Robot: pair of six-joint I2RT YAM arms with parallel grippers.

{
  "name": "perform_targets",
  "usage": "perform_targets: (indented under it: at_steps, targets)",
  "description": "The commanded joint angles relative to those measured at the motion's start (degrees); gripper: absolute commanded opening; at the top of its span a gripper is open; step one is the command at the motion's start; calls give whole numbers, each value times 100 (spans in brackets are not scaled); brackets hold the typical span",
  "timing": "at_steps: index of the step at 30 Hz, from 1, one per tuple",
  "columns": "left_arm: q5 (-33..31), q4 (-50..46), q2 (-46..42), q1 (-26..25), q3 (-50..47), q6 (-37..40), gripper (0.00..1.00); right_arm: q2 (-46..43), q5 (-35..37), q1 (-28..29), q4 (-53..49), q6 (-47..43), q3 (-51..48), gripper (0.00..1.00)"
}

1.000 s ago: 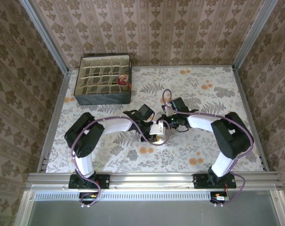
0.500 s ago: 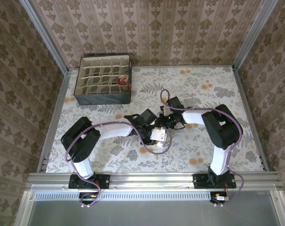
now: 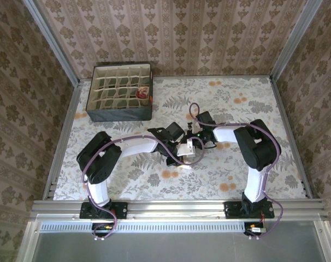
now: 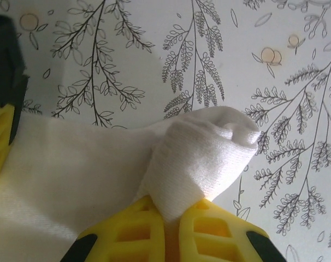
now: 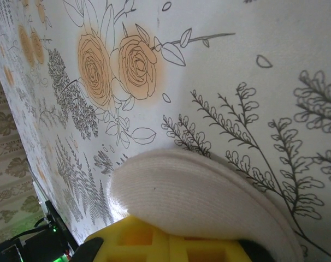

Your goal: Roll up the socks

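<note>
White arm links bend inward from the near edge, elbows out, so both claws meet low over the middle of the floral surface (image 3: 236,164). The left claw (image 3: 178,148) is clenched on a bunched fold of the cream sock (image 3: 188,154), and the right claw (image 3: 197,143) is clenched on its edge. The left wrist view shows that fold rising as a rounded lump between yellow pads (image 4: 133,232). The right wrist view shows a ribbed, curved rim lying on the surface. Farther back left, a divided organiser box (image 3: 119,113) holds a tan-and-maroon sock (image 3: 143,94) in one compartment.
</note>
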Motion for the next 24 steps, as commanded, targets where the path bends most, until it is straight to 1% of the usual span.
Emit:
perform_targets:
  at_steps: [1, 3, 6, 9, 10, 11, 14, 17, 20, 24]
  targets:
    - [490, -516, 281, 80, -176, -592, 0, 334, 1183, -265, -383, 107, -373, 6]
    - [751, -459, 274, 162, -209, -579, 0, 314, 1153, -307, -341, 107, -406, 5]
    - [1186, -772, 538, 422, -1, -662, 0, 218, 962, -330, -61, 85, -487, 5]
    - [1225, -1121, 859, 615, 257, -786, 0, -60, 793, -321, 276, 39, -629, 6]
    - [1225, -1172, 968, 683, 313, -852, 0, -194, 815, -321, 318, 0, -679, 6]
    - [1401, -1164, 1081, 743, 343, -921, 0, -303, 817, -316, 347, -45, -716, 6]
    - [1369, -1226, 1438, 831, 542, -1032, 0, -492, 743, -368, 509, -65, -821, 7]
    - [1324, -1288, 1704, 891, 744, -1163, 0, -658, 648, -371, 741, -4, -952, 11]
    - [1300, -1255, 1804, 974, 789, -1263, 0, -1000, 589, -368, 1044, 95, -1163, 17]
    - [1304, -1148, 1800, 1051, 754, -1283, 0, -1541, 600, -331, 841, 41, -1370, 27]
